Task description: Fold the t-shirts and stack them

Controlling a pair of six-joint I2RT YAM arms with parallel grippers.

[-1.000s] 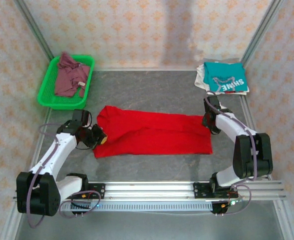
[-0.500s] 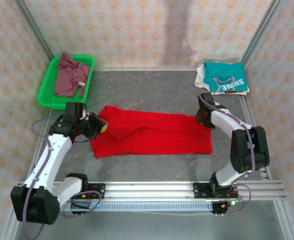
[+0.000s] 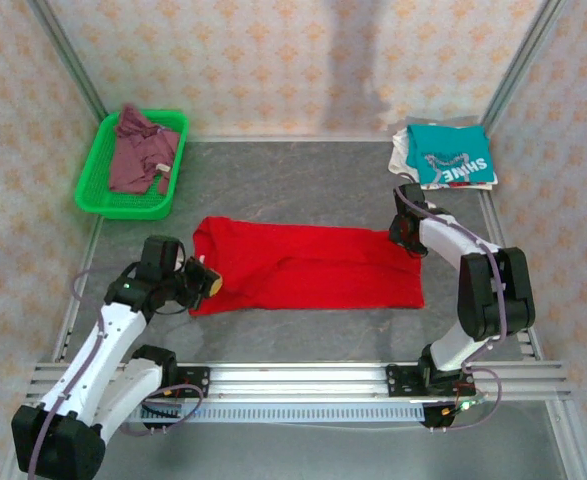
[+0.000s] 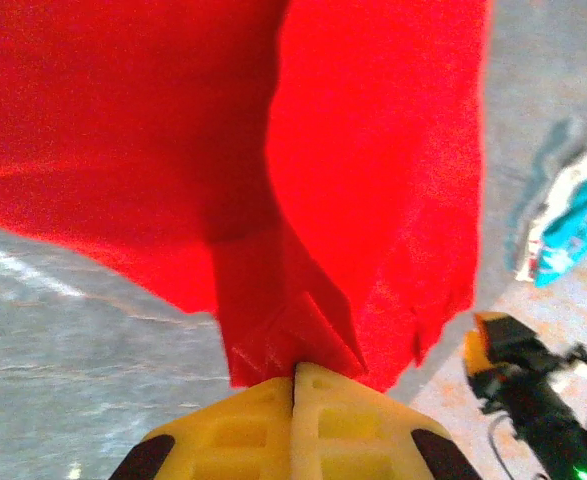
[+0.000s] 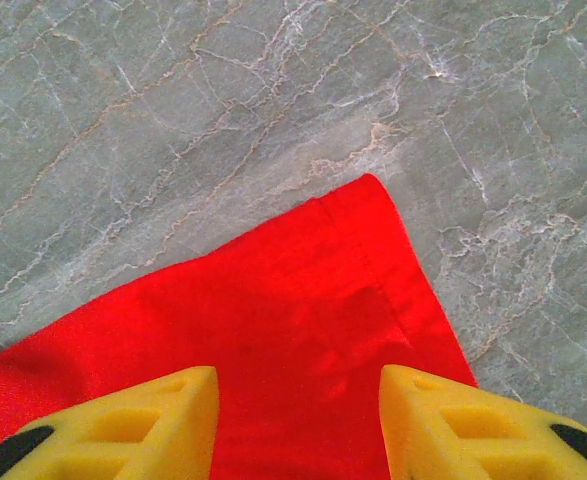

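Note:
A bright red t-shirt [image 3: 313, 266] lies spread flat across the middle of the table. My left gripper [image 3: 205, 281] is shut on its left edge; in the left wrist view the yellow fingertips [image 4: 295, 377] pinch a bunched fold of the red cloth [image 4: 273, 170], which hangs lifted off the table. My right gripper [image 3: 405, 236] hovers open over the shirt's far right corner [image 5: 353, 260], fingers [image 5: 163, 420] either side of the cloth, nothing held. A teal "SHINE" t-shirt [image 3: 451, 152] lies on a whitish t-shirt [image 3: 403, 153] at the back right. A mauve t-shirt [image 3: 136, 152] sits crumpled in the basket.
The green mesh basket [image 3: 98, 182] stands at the back left by the wall. Metal frame posts run along both sides, and a rail [image 3: 303, 378] crosses the near edge. Bare grey table [image 3: 293, 185] lies behind the red shirt.
My left gripper swung slightly toward the far side and back, rising a little, carrying the red shirt's left edge with it. The right gripper shifted slightly farther, onto the shirt's far right corner.

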